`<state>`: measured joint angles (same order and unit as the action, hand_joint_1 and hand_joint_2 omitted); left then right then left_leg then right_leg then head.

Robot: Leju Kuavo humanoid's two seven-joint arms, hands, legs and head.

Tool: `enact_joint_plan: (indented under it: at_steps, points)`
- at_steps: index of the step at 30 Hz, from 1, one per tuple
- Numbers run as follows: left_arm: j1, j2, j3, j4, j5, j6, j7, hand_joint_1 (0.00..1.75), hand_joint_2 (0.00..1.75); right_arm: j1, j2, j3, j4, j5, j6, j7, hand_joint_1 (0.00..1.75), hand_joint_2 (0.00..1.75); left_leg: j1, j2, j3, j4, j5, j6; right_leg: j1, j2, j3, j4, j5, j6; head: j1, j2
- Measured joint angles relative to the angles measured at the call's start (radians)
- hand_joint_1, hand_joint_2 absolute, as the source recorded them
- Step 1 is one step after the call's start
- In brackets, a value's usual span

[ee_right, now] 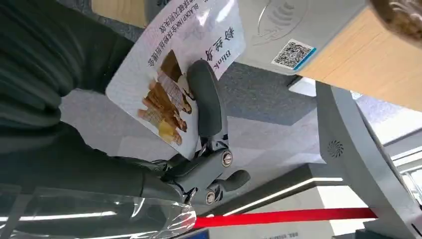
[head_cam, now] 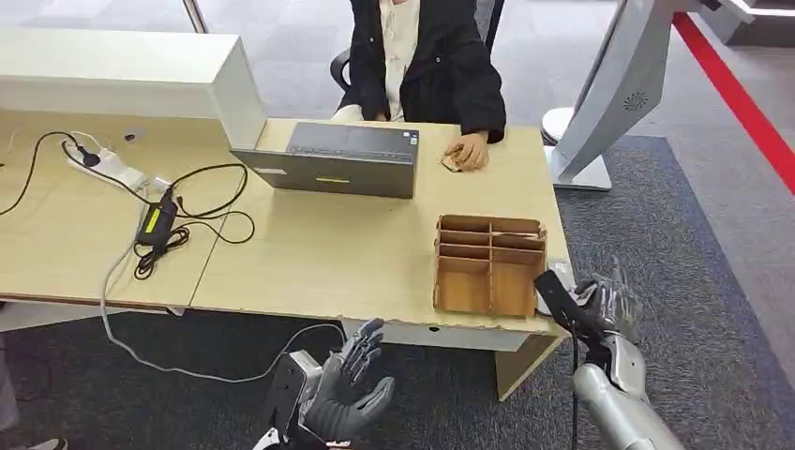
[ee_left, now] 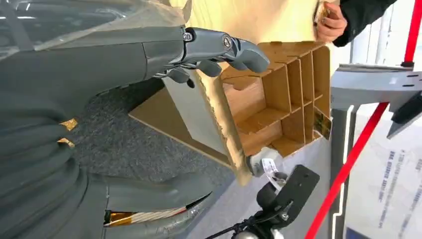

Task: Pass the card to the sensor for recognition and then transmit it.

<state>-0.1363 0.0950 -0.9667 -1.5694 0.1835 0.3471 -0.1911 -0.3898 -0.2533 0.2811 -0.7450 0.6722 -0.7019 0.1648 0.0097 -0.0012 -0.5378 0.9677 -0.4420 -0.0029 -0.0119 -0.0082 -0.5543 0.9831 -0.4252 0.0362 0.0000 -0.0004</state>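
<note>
1. The right hand (ee_right: pixel 199 149) pinches the card (ee_right: pixel 174 64) between thumb and finger. In the right wrist view the card sits upper centre, its far edge just beside the sensor (ee_right: pixel 293 30), a pale grey block with a QR sticker at the desk (head_cam: pixel 356 253) corner.
2. The left hand (head_cam: pixel 352 389) hangs at lower centre of the head view, fingers apart, holding nothing.
3. Risk, as I judge it: the card looks thin, glossy and smooth, held over a small patch, so it could swivel or slip if its edge knocks the sensor's casing.
4. A tilted card may fail to read.
5. The wooden organiser (head_cam: pixel 489 262), with rigid thin dividers, stands just beside the right hand; a sideways swing could clip it.
6. A person's hand (head_cam: pixel 466 152) rests at upper centre, well apart.
</note>
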Motion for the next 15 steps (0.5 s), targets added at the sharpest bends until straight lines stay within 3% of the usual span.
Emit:
enact_joint_plan:
  at_steps: [10,15]
  points:
    - [0.000,0.002,0.000,-0.001,-0.017,-0.032,0.015,0.00,1.75,-0.008,0.000,0.018,0.012,0.011,-0.003,0.011,1.75,1.75,0.000,0.000,0.000,0.000,0.000,0.000,0.000,0.000,0.000,0.000,0.000,0.000,0.000,0.000]
    - [0.000,0.002,0.000,-0.005,-0.030,-0.040,0.020,0.00,1.75,-0.009,-0.011,0.018,-0.059,0.040,0.000,0.042,1.75,1.75,0.000,0.000,0.000,0.000,0.000,0.000,0.000,0.000,0.001,0.000,0.000,0.000,0.000,0.000]
